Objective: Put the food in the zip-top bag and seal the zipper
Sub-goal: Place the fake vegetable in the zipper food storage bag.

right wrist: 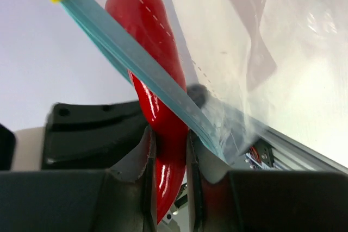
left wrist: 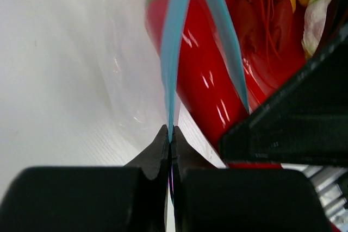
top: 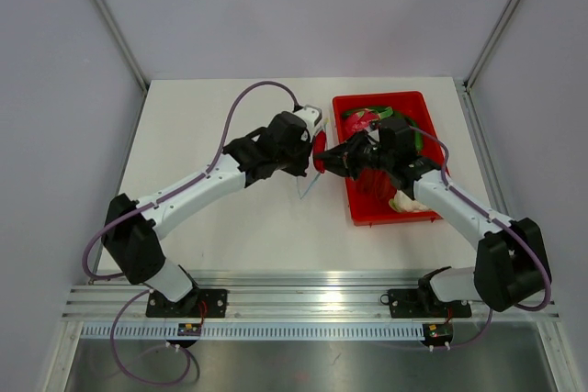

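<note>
Red pepper (right wrist: 142, 20), stem end looks inside the bag (left wrist: 122, 63), tail clamped in the right hand (right wrist: 168, 142); left hand (left wrist: 169, 134) pinches one zipper (left wrist: 175, 42) lip. Push straight in, hold that mouth open.

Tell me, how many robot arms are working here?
2. The left arm reaches in from the lower left, the left hand pinching the blue strip; the right arm comes from the lower right, the right hand gripping the red pepper. None looks hidden.
</note>
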Motion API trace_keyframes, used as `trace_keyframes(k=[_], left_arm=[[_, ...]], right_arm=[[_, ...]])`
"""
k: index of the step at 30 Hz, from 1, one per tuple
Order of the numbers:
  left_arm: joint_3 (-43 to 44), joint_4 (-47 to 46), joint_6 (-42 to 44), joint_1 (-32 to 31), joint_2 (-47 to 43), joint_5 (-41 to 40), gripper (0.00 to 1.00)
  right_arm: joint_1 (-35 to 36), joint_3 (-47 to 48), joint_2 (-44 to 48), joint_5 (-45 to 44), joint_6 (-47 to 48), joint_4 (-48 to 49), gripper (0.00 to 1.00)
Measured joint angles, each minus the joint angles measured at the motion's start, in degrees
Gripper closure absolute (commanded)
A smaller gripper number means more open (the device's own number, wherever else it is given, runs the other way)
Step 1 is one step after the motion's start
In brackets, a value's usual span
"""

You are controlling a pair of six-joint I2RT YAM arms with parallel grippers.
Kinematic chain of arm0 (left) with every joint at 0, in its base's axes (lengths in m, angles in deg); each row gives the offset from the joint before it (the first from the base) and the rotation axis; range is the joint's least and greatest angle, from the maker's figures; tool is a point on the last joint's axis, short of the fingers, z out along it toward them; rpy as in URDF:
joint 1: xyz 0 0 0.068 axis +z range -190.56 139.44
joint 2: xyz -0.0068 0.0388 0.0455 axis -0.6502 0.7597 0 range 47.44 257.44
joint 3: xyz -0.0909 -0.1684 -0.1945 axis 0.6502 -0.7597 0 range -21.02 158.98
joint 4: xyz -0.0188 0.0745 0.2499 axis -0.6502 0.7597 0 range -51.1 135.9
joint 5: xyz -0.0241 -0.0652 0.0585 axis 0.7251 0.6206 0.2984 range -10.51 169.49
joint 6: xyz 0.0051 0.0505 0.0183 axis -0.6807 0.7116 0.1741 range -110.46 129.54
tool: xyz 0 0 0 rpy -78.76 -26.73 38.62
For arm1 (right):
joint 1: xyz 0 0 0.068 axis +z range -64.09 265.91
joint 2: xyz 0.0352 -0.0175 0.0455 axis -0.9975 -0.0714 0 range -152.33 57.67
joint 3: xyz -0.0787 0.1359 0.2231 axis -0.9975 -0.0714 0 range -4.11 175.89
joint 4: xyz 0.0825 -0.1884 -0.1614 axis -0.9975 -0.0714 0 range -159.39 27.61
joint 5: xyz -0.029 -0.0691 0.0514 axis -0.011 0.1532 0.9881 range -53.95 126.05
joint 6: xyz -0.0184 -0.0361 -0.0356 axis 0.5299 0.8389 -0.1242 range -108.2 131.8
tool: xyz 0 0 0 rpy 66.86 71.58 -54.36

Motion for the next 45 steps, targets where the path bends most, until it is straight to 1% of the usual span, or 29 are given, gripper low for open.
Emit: trace_keyframes(k=[4, 8, 17, 19, 20, 21, 22, 23, 24, 25, 28, 30, 31, 32, 33, 38, 39, 40, 43, 45], left_arm=[[0.02, 2.05, 0.66, 0.0, 0.0, 3.26, 1.0], [0.81, 3.52, 0.85, 0.22, 0.0, 4.68, 1.0], [2.4, 6.23, 0.74, 2.86, 0.0, 7.91, 1.0], [3.06, 6.71, 0.59, 3.48, 0.24, 8.81, 1.0], [3.5, 6.8, 0.42, 3.69, 0.55, 9.18, 1.0], [4.07, 6.82, 0.28, 3.82, 0.96, 9.73, 1.0], [4.7, 6.82, 0.17, 3.85, 1.53, 10.38, 1.0], [5.31, 6.91, 0.0, 3.85, 2.21, 11.1, 1.0], [5.9, 6.99, -0.17, 3.85, 2.95, 11.82, 1.0], [6.45, 7.28, -0.35, 3.85, 3.87, 12.44, 1.0], [7.87, 8.15, -0.96, 3.8, 6.64, 13.79, 1.0], [8.09, 8.85, -1.25, 3.82, 7.96, 14.16, 1.0], [8.17, 9.4, -1.31, 3.82, 8.37, 14.21, 1.0], [8.2, 9.77, -1.36, 3.87, 8.7, 14.25, 1.0], [8.33, 10.23, -1.36, 4.0, 8.92, 14.34, 1.0], [8.66, 10.82, -1.36, 4.9, 9.16, 14.97, 1.0], [8.66, 10.86, -1.36, 5.22, 9.16, 15.15, 1.0], [8.66, 10.88, -1.36, 5.51, 9.16, 15.26, 1.0], [8.66, 10.86, -1.36, 6.45, 9.16, 15.93, 1.0], [8.66, 10.88, -1.36, 7.04, 9.16, 16.24, 1.0]], right_arm=[[-0.04, 4.74, -2.12, -2.45, 2.49, -3.41, 1.0], [-0.02, 7.89, -4.11, -4.72, 6.05, -8.13, 1.0], [-0.02, 8.2, -7.89, -11.28, 12.17, -14.05, 1.0], [-0.02, 8.2, -8.26, -12.2, 13.35, -14.58, 0.95], [-0.02, 8.2, -8.59, -12.79, 13.88, -14.58, 0.87], [0.04, 8.2, -9.01, -13.16, 14.38, -14.53, 0.74], [0.15, 8.22, -9.64, -13.68, 14.97, -14.43, 0.49], [0.26, 8.26, -10.49, -14.32, 15.26, -14.34, 0.4], [0.35, 8.55, -11.58, -14.6, 16.11, -14.4, 0.33], [0.44, 8.94, -12.79, -14.62, 16.81, -14.27, 0.29], [0.83, 9.46, -14.91, -14.51, 18.49, -13.73, 0.28], [1.11, 10.19, -14.88, -14.38, 19.89, -14.53, 0.3], [1.2, 10.67, -14.8, -14.36, 20.41, -14.78, 0.34], [1.29, 11.19, -14.45, -14.36, 21.09, -14.86, 0.42], [1.33, 11.45, -13.84, -14.32, 21.88, -14.95, 0.46], [1.36, 11.52, -8.24, -14.32, 23.8, -16.11, 0.62], [1.38, 11.52, -7.28, -14.43, 24.17, -16.61, 0.68], [1.36, 11.54, -6.16, -14.58, 24.7, -17.22, 0.71], [1.03, 12.07, -3.3, -16.61, 27.04, -20.85, 0.72], [-0.02, 13.14, -1.53, -19.52, 29.42, -24.68, 0.66]])
